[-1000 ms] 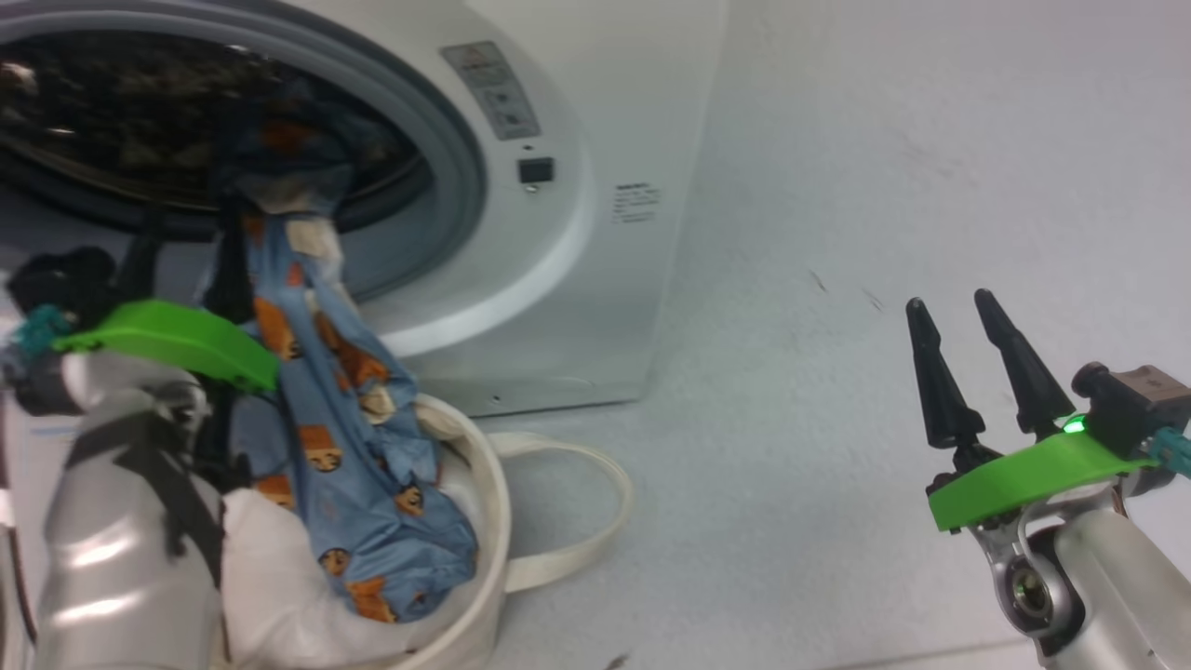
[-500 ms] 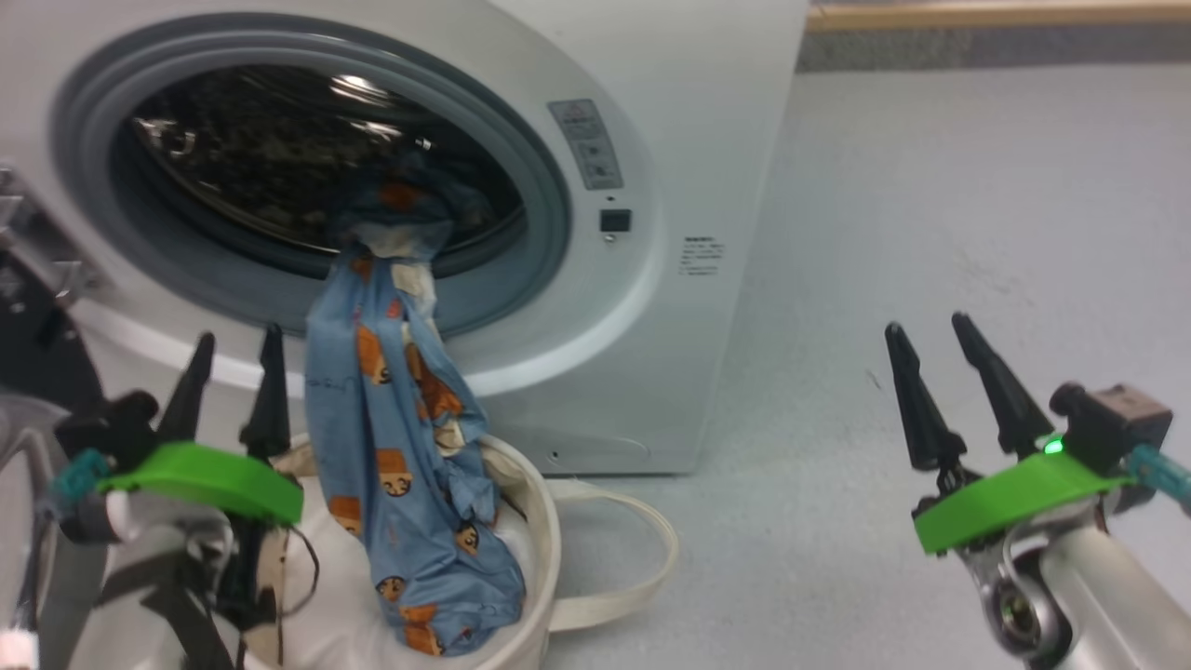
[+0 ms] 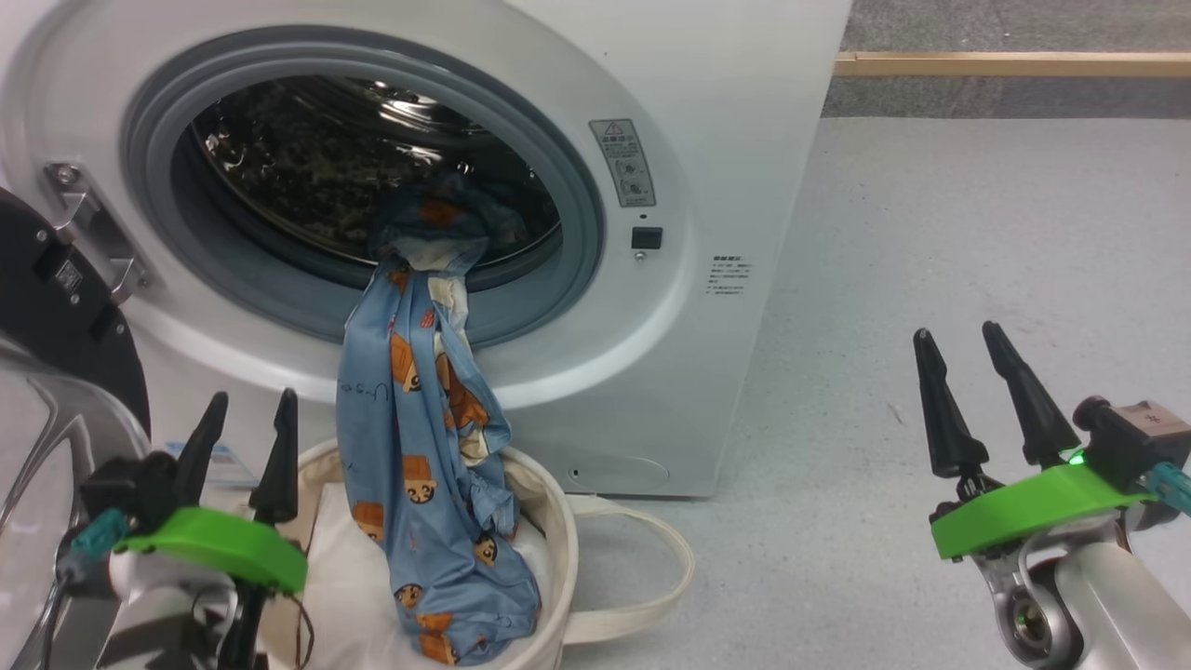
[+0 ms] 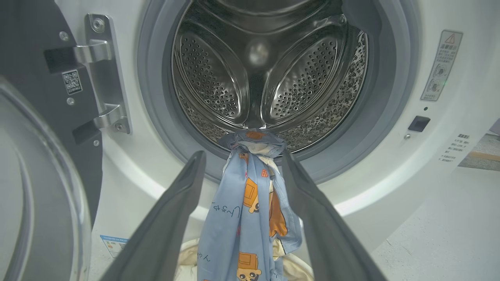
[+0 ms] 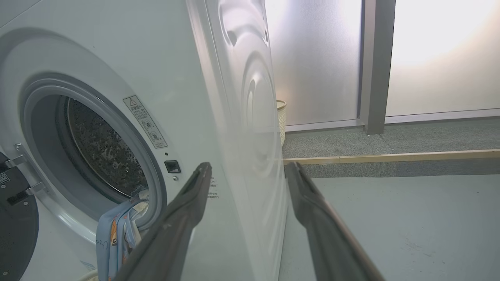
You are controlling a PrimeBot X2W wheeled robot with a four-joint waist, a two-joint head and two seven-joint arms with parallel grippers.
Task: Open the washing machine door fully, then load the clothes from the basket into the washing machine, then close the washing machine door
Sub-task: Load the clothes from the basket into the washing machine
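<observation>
The white washing machine [image 3: 707, 140] stands with its round black washing machine door [image 3: 56, 307] swung out to the left, the glass bowl low at the view's left edge. The light blue clothes [image 3: 419, 437] hang from the grey rim of the drum [image 4: 269, 78] down into the cream basket [image 3: 558, 530] in front. My left gripper [image 3: 253, 395] is open, just left of the hanging clothes and above the basket. The left wrist view has the clothes [image 4: 242, 218] between the spread fingers but beyond them, untouched. My right gripper [image 3: 956, 330] is open over bare floor to the right of the machine.
A plain white cloth [image 3: 344, 568] lies in the basket under the garment. One loop handle [image 3: 670, 568] lies on the floor. A raised wooden-edged step [image 3: 1005, 63] runs behind the machine. A woven bin [image 5: 281, 121] stands by frosted panels.
The head camera has lifted and shifted. My left gripper has drawn back from the drum opening to beside the basket, still open. The clothes stay draped from rim to basket. The right arm has hardly moved.
</observation>
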